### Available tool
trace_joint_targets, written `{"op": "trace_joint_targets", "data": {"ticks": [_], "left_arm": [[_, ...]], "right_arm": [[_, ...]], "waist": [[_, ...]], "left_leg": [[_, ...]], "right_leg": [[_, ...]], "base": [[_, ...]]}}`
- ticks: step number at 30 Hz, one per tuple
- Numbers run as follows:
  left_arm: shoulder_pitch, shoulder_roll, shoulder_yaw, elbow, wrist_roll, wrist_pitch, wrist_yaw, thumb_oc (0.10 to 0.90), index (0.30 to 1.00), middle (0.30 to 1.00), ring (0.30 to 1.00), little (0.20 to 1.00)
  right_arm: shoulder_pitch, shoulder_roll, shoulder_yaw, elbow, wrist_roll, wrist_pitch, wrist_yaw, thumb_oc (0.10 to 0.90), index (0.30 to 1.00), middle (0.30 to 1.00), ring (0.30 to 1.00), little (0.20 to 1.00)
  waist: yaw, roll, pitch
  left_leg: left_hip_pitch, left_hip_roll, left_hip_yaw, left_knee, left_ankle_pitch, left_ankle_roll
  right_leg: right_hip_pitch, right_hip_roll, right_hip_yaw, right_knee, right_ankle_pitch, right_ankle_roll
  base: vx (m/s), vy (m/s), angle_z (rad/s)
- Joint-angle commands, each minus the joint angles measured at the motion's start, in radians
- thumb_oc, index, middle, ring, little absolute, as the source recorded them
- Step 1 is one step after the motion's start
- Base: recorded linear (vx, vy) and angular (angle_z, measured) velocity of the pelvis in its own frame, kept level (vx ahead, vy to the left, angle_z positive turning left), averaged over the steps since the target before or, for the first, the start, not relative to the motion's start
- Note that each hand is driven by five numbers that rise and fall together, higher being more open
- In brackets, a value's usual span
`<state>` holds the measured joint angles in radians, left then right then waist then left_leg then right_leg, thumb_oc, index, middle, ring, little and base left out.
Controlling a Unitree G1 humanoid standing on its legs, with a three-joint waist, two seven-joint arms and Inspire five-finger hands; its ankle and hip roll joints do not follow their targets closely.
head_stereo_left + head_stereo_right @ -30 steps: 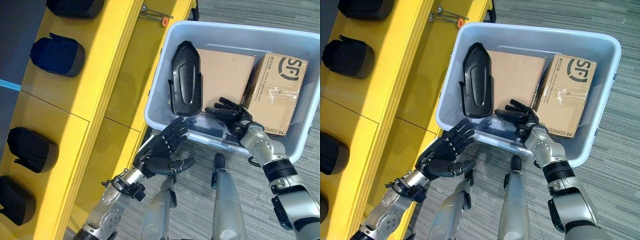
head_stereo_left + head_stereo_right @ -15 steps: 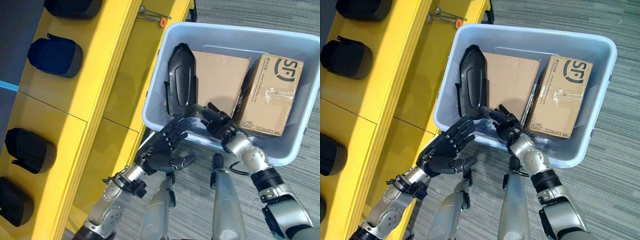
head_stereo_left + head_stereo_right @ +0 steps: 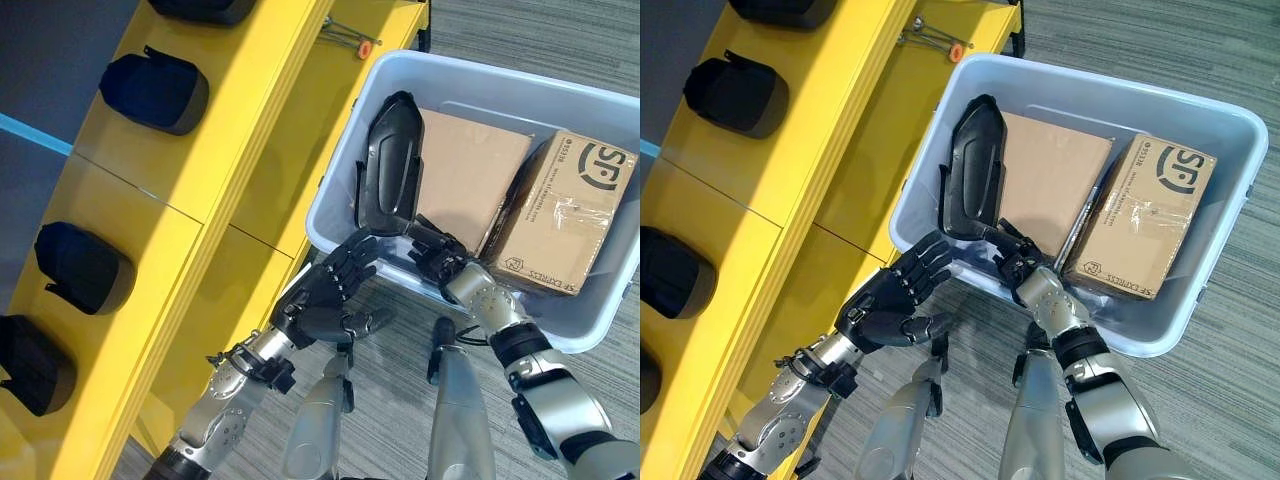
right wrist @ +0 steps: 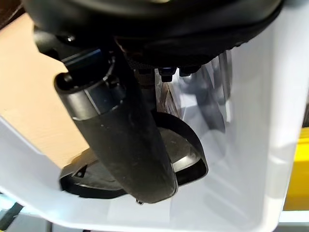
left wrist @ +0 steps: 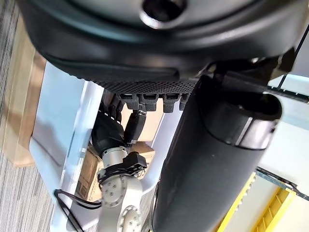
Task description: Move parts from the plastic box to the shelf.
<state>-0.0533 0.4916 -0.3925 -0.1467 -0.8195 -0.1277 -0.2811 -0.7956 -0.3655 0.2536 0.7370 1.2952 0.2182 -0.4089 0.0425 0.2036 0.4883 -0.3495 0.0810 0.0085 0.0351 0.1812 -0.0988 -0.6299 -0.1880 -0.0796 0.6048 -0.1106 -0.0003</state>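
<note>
A long black moulded part (image 3: pixel 392 165) stands against the left wall of the pale blue plastic box (image 3: pixel 340 185). My right hand (image 3: pixel 440 258) is inside the box, fingers straight and stretched to the part's near end; nothing is held. The right wrist view shows the part (image 4: pixel 186 154) just past the thumb (image 4: pixel 120 135). My left hand (image 3: pixel 325 300) hovers outside the box's near left corner, open, fingers spread toward the wall. The yellow shelf (image 3: pixel 230 110) runs along the left.
Several black parts lie on the shelf (image 3: pixel 155 88) (image 3: pixel 85 268) (image 3: pixel 30 365). A flat cardboard sheet (image 3: pixel 470 165) and a taped carton (image 3: pixel 575 225) take up the rest of the box. A tool with an orange tip (image 3: pixel 350 38) lies at the shelf's far end.
The camera has shifted. My right hand has moved left across the box, from beside the carton to the black part's near end. The left hand has stayed by the box's corner.
</note>
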Motion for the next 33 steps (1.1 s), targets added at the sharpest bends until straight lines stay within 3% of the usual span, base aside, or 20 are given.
{"op": "trace_joint_targets", "data": {"ticks": [1, 6, 13, 23, 33], "left_arm": [[-0.063, 0.008, -0.010, -0.125, -0.030, -0.049, -0.012, 0.900, 1.000, 1.000, 1.000, 1.000], [-0.067, 0.024, -0.014, -0.129, -0.037, -0.046, -0.006, 0.900, 1.000, 1.000, 1.000, 1.000], [-0.041, 0.050, -0.016, -0.136, -0.033, -0.070, -0.019, 0.900, 1.000, 1.000, 1.000, 1.000], [-0.004, 0.075, -0.013, -0.150, -0.051, -0.082, -0.028, 0.900, 1.000, 1.000, 1.000, 1.000], [0.043, 0.098, 0.017, -0.183, -0.067, -0.068, -0.041, 0.900, 1.000, 1.000, 1.000, 1.000]], "right_arm": [[-0.216, -0.037, -0.049, 0.021, -0.010, -0.010, 0.012, 0.900, 1.000, 1.000, 1.000, 1.000], [-0.294, -0.103, -0.069, 0.117, 0.047, -0.007, 0.043, 0.900, 1.000, 1.000, 1.000, 1.000], [-0.356, -0.163, -0.078, 0.159, 0.096, -0.073, 0.088, 0.900, 1.000, 1.000, 1.000, 1.000], [-0.433, -0.238, -0.091, 0.186, 0.023, -0.139, 0.084, 0.900, 1.000, 1.000, 1.000, 1.000], [-0.456, -0.295, -0.067, 0.094, -0.091, -0.183, 0.132, 0.900, 1.000, 1.000, 1.000, 1.000]], "waist": [[0.035, 0.078, 0.032], [0.054, 0.079, 0.032], [0.078, 0.089, 0.032], [0.091, 0.102, 0.032], [0.092, 0.086, 0.032]], "left_leg": [[-0.003, -0.010, -0.019, 0.131, -0.192, 0.059], [-0.017, -0.017, -0.028, 0.143, -0.196, 0.059], [-0.036, -0.029, -0.037, 0.147, -0.190, 0.060], [-0.053, -0.043, -0.042, 0.169, -0.198, 0.064], [-0.064, -0.047, -0.037, 0.194, -0.209, 0.068]], "right_leg": [[0.117, -0.043, 0.028, -0.055, -0.108, 0.020], [0.112, -0.047, 0.012, -0.035, -0.123, 0.017], [0.106, -0.051, -0.006, -0.018, -0.136, 0.011], [0.102, -0.054, -0.009, 0.004, -0.151, 0.006], [0.112, -0.043, -0.009, -0.005, -0.146, 0.004]], "base": [[0.02, -0.017, 0.10], [0.02, -0.012, 0.08], [0.02, -0.007, 0.10], [0.05, 0.007, 0.04], [0.04, -0.001, 0.05]]}}
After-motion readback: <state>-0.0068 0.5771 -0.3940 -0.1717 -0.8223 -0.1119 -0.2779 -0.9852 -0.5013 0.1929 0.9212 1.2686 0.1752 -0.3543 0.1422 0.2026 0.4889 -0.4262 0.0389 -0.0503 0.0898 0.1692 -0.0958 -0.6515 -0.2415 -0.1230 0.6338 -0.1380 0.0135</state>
